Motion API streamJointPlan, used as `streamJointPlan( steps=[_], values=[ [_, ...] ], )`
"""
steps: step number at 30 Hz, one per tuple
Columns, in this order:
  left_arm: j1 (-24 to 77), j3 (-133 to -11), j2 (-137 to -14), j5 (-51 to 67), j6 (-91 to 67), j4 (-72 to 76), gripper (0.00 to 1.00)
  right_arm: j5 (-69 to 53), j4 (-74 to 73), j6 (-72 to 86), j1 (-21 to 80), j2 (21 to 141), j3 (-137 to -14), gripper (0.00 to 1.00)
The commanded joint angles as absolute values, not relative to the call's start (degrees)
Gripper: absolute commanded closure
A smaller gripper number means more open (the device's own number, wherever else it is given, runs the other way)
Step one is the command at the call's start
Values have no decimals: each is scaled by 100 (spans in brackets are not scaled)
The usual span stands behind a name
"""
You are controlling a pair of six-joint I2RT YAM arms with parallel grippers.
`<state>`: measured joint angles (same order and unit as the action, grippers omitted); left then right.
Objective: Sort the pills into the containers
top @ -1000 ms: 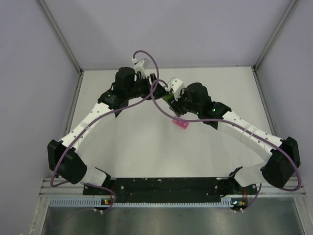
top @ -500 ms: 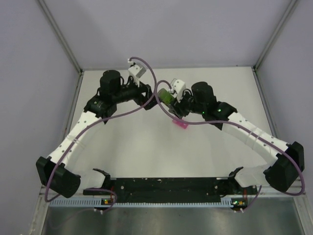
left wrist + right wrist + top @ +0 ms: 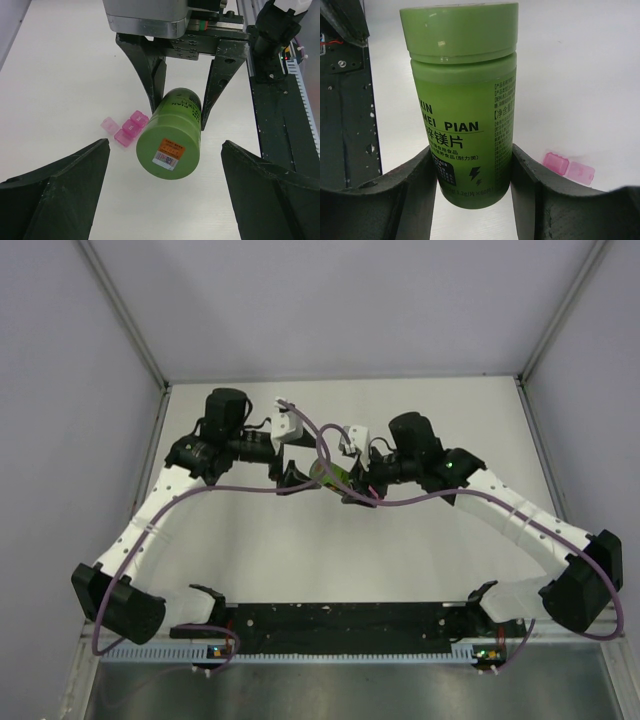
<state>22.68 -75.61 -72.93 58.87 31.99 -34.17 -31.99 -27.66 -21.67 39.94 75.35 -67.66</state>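
Hanging above the middle of the tabletop, slightly nearer the far edge than the near one, a green bottle (image 3: 328, 476) is held clear of the surface. It is clamped by its lower body between the two fingers of the right gripper (image 3: 472, 170), which are closed against its sides. The bottle's cap is seen screwed on at the end farthest from that wrist. In the left wrist view, a round end bearing a small sticker is turned toward the left gripper (image 3: 165, 150). That gripper's fingers are spread wide, and nothing is gripped by them. They are kept apart from the bottle, which is framed between them from a little way off.

The pink pill box (image 3: 127, 131) is laid flat on the white tabletop, just beside and below the raised bottle. It is touched by neither gripper. One square at its end is seen to be paler than the others. From above, the box is hidden under the right gripper.
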Motion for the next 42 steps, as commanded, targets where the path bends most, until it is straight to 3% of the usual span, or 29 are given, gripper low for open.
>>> streamJointPlan(
  steps=[1,8,18,26,32,36,42],
  values=[
    [2259,-7454,-7295,6407,3306,-3139,3,-3665,-2751,-2294,3920,7471,-7207,100],
    [2267,-7216,-7330,6425,2822,-2733,18,-3612,-2742,-2276,3911,7515,-7233,100],
    [2259,-7146,-7435,6451,2075,-2215,47,-3376,-2602,-2224,3911,7515,-7111,100],
    [2259,-6768,-7523,6040,398,-899,99,-2445,-2136,-1987,3911,7462,-6952,100],
    [2268,-6715,-7638,4767,-1421,-150,100,-1391,-1776,-1705,3920,7506,-6917,100],
    [2268,-6951,-7804,3439,-2556,-482,100,-792,-1504,-1530,3920,7576,-6829,100],
    [2285,-7426,-8287,3279,-3427,-1027,100,-98,-1345,-1485,4078,7743,-6812,100]
  ],
)
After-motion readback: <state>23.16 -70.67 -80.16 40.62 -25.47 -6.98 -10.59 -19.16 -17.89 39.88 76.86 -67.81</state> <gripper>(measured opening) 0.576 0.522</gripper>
